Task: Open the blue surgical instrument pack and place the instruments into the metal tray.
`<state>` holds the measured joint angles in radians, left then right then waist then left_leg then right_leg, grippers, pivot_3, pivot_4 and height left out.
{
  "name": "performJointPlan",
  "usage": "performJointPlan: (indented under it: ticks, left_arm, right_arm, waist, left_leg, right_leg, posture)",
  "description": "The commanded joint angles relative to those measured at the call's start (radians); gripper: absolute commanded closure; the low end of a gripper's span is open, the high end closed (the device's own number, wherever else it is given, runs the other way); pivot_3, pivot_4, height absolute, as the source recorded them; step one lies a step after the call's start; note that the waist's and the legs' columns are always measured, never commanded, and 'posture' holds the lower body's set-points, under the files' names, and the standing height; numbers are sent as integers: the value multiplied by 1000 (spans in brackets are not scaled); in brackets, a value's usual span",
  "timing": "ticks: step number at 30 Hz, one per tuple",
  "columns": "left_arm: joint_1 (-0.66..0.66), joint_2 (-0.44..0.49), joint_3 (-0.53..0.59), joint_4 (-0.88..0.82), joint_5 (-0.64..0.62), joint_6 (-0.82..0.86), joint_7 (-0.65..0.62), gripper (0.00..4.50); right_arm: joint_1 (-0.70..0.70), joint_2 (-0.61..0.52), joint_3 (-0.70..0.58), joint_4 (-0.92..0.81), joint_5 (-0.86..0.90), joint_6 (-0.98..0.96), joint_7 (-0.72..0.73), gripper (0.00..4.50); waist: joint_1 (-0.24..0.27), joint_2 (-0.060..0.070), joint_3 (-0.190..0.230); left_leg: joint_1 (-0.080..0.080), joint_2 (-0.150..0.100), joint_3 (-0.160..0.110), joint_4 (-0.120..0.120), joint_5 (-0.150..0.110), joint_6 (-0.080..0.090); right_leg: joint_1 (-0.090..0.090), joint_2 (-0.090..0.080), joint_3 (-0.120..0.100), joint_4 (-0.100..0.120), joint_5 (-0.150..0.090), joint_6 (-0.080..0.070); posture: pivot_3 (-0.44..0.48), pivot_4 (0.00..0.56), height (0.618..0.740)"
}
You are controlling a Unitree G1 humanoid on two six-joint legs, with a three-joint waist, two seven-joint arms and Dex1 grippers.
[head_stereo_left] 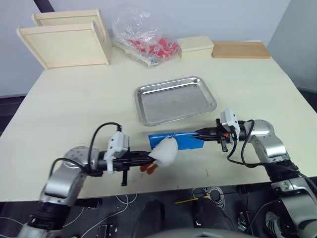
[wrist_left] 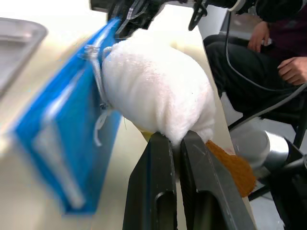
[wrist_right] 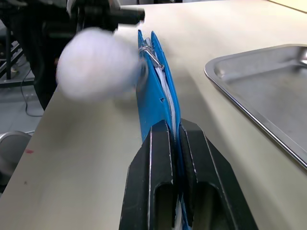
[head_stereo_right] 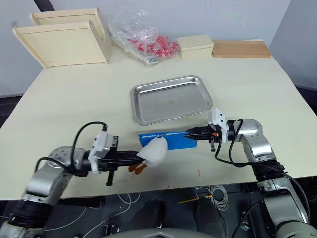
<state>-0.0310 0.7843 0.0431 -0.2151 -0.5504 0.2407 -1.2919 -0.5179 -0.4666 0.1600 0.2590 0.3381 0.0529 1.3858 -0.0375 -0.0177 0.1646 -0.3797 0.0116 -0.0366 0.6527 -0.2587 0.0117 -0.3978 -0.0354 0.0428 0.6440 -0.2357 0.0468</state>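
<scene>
- Head cam: blue surgical instrument pack [head_stereo_left: 179, 141] on table [head_stereo_left: 74, 99], just in front of the metal tray [head_stereo_left: 174, 99]. Left gripper [head_stereo_left: 147, 159] at pack's left end, right gripper [head_stereo_left: 202, 134] at its right end.
- L wrist: fingers [wrist_left: 158, 187] clamped on white fluffy puff [wrist_left: 158, 91] tied to pack's zip end.
- R wrist: fingers [wrist_right: 153, 177] pinched tight on pack edge, pack standing on edge; tray beside it.
</scene>
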Motion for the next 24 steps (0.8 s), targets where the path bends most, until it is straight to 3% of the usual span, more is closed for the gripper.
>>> performJointPlan:
  ticks: [1, 9, 24]
  left_arm:
    - [15, 36, 91, -26, -46, 12, -10, 4448]
    - [45, 98, 240, 109, -30, -12, -18, 4448]
    - [76, 131, 302, 325, 72, -90, 2, 4448]
  right_arm:
    - [15, -1, 10, 2, -15, -5, -2, 4500]
    - [12, 1, 11, 18, -15, -15, 3, 4500]
    - [13, 2, 10, 24, -15, -26, 1, 4500]
  waist:
    - [0, 0, 0]
    - [0, 0, 0]
    - [-1, 0, 0]
  left_leg:
    - [0, 0, 0, 0, 0, 0]
    - [0, 0, 0, 0, 0, 0]
    - [0, 0, 0, 0, 0, 0]
  right_leg:
    - [0, 0, 0, 0, 0, 0]
    - [0, 0, -1, 0, 0, 0]
    - [0, 0, 0, 0, 0, 0]
  posture:
    - [0, 150, 740]
    - [0, 150, 740]
    - [0, 150, 740]
